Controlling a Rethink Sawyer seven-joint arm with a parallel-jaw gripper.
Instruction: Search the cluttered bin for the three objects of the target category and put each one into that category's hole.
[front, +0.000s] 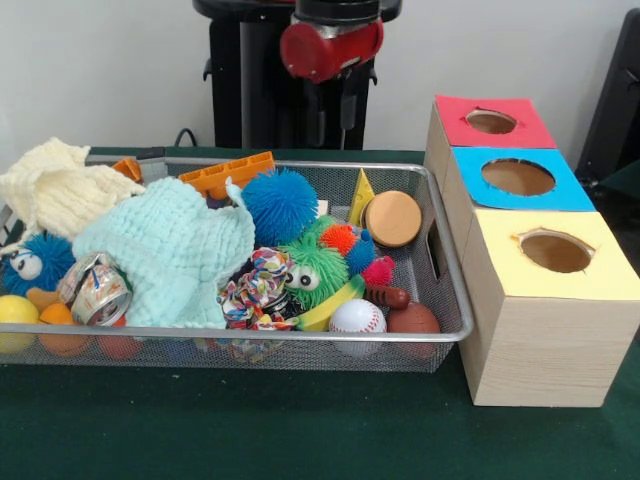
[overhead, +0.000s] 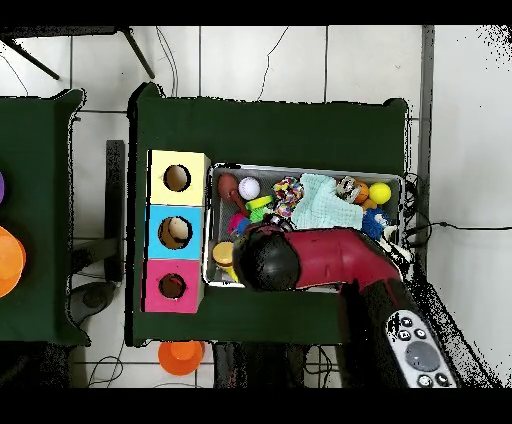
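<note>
Looking across the green table (front: 300, 430): a wide wire bin (front: 250, 332), packed full. Piled inside, a pale green cloth (front: 170, 250) next to a cream cloth (front: 55, 190), a blue spiky ball (front: 280, 205) near the back, a green spiky toy with eyes (front: 315, 270) in the middle. Down by the front wall, a crushed can (front: 97, 292), a baseball (front: 357, 316) and a brown football (front: 413, 320). Cannot pick out the small plush toys in the heap.

Just beside the bin's right end, three wooden boxes in a row, touching. Farthest back, the red-topped box with the hole (front: 491, 121), then blue, then yellow at the front.

Up at the top, the red arm (front: 330, 45) with the gripper (front: 332, 105) hanging above the bin's far side. The gripper is open.

Seen from above, arm stretched across the bin's robot-side edge, hiding the gripper.
</note>
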